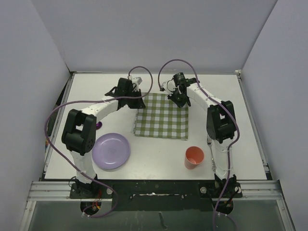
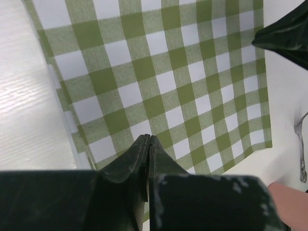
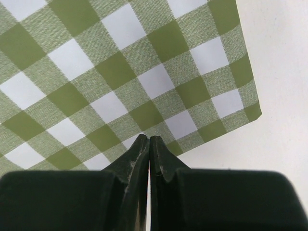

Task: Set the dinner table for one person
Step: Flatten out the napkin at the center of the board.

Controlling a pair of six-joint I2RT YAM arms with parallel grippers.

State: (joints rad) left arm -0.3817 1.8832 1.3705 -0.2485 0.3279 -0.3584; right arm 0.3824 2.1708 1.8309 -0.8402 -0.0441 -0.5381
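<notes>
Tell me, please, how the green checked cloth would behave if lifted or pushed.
Likely floppy: the checked cloth lies thin and flat on the dinner table, so it should drape. Its left edge looks doubled, so layers might separate. Pushed, it may bunch.

cloth (image 1: 161,118) lies approx mid dinner table (image 1: 250,125), toward the far side. plate (image 1: 111,150) sits at cloth's 8 o'clock, cup (image 1: 194,157) at its 5 o'clock, both apart from it. fork (image 1: 212,161) lies just beside cup, at cup's 3 o'clock.
</notes>
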